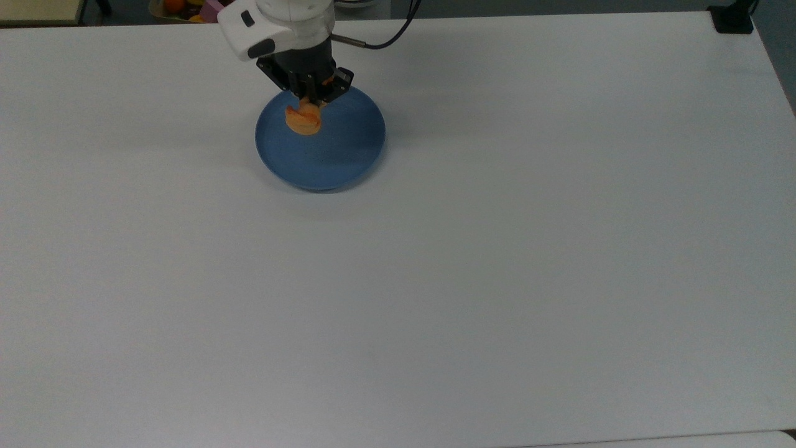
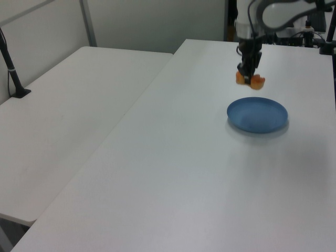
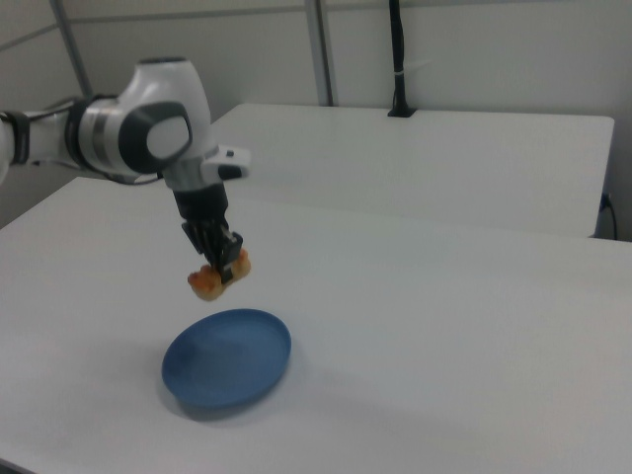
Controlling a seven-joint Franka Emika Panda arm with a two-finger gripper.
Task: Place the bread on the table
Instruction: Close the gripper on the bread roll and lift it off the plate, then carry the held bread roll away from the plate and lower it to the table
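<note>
Holding the bread (image 2: 250, 79) tight between its fingers, the claw (image 2: 247, 72) hangs above the blue plate (image 2: 257, 115), over its 11 o'clock edge in the top view. Setting it on the bench (image 1: 497, 249) remains.

Arm reaches in from the worktop's far edge in the top view, wrist vertical, pincer (image 1: 309, 101) pointing straight down, raised well above the worktop (image 1: 497, 249). Fingers clamped on the bread (image 1: 303, 120), hanging in air.
</note>
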